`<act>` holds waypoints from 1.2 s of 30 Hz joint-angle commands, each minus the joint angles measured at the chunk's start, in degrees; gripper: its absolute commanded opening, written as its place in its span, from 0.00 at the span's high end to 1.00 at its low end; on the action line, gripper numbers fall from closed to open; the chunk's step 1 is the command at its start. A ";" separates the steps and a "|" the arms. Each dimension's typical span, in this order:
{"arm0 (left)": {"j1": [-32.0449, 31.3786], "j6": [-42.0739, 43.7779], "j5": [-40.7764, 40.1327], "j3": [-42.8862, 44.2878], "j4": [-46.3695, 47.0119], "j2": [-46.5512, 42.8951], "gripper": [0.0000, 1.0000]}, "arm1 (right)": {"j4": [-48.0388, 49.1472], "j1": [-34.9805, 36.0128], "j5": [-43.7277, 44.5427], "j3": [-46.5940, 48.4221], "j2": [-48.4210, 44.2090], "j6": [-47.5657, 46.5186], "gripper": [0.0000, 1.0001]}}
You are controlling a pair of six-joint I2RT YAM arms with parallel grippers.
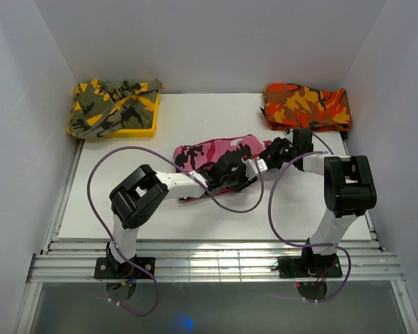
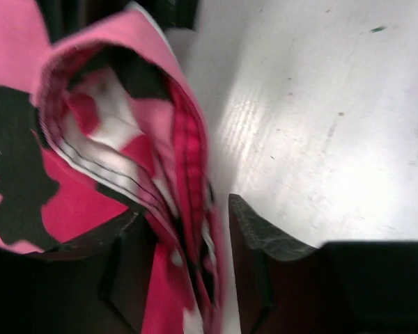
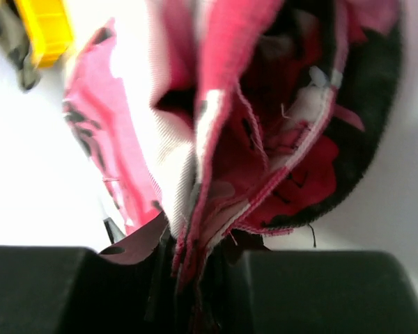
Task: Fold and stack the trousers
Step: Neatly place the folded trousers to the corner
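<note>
The pink, white and black camouflage trousers [image 1: 209, 152] lie bunched in a short heap at the middle of the table [image 1: 99, 206]. My left gripper [image 1: 231, 178] is at their near right edge. In the left wrist view the left gripper [image 2: 184, 209] stands partly open with a folded cloth edge [image 2: 125, 139] between the fingers; a thin strip of table shows beside the right finger [image 2: 254, 229]. My right gripper [image 1: 263, 165] is at the heap's right end. In the right wrist view it [image 3: 195, 243] is shut on a bundle of trouser hems [image 3: 265, 139].
A yellow tray [image 1: 145, 129] holding a yellow-olive camouflage garment [image 1: 108, 104] stands at the back left; the tray also shows in the right wrist view [image 3: 45, 28]. An orange-red camouflage garment [image 1: 306, 104] lies folded at the back right. White walls close in three sides.
</note>
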 commanded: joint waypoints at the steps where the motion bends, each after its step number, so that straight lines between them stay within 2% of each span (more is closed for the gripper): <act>1: 2.15 -7.29 4.01 -1.12 -6.51 -11.32 0.45 | 4.22 0.19 -7.08 11.08 0.07 -5.14 0.92; 4: 4.88 -12.65 6.30 -2.18 -13.88 -18.80 0.44 | -2.27 0.72 -7.71 21.98 -0.28 -15.24 0.92; 7: 7.26 -15.83 6.75 -4.29 -20.74 -25.99 0.36 | -4.32 0.72 -7.10 29.90 1.38 -20.26 0.92; 11: 8.58 -16.10 3.33 -8.33 -24.55 -32.87 0.02 | -8.89 0.72 -5.87 42.03 7.26 -24.49 0.92; 16: 12.01 -18.39 4.02 -10.88 -28.42 -34.55 0.02 | -7.31 0.89 -4.20 54.14 13.86 -27.12 0.92; 18: 12.10 -20.13 3.67 -11.76 -28.68 -35.07 0.02 | -5.92 0.81 -3.14 56.28 15.44 -27.48 0.92; 22: 12.71 -20.59 4.20 -13.69 -28.33 -36.30 0.02 | -3.89 -0.68 -0.95 63.64 18.35 -23.80 0.92; 30: 13.07 -20.15 4.81 -14.49 -28.51 -36.13 0.02 | -2.22 -2.01 0.02 71.22 19.23 -21.68 0.92; 36: 13.07 -20.41 4.20 -14.49 -28.86 -35.78 0.02 | 1.29 -3.15 4.77 72.37 18.18 -19.05 0.92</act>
